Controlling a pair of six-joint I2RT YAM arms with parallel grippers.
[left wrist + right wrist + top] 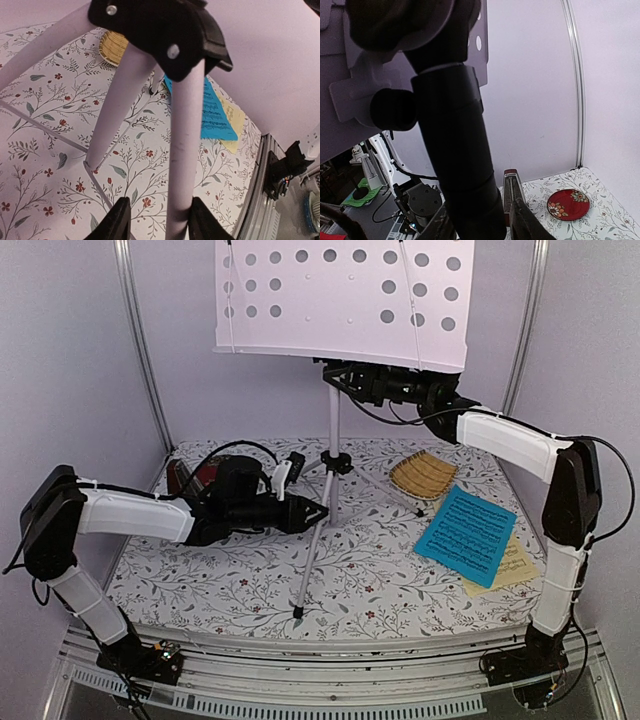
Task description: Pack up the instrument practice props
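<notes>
The silver tripod music stand (333, 420) stands mid-table, its perforated desk (340, 300) at the top. My left gripper (318, 512) is open around its front leg (187, 140); the leg touches one finger (205, 220) and stands apart from the other. My right gripper (335, 375) is closing around the black post (457, 150) just under the desk. The blue sheet (473, 533) lies on the pale-yellow sheet (515, 565) at the right. The red-brown metronome (510, 192) stands at the back left, mostly hidden behind my left wrist in the top view.
A round wicker tray (422, 475) lies behind the sheets. A red floral plate (568, 204) sits in the back left corner beside the metronome. The stand's thin braces and other legs (115, 100) spread over the floral cloth. Walls enclose the back and both sides.
</notes>
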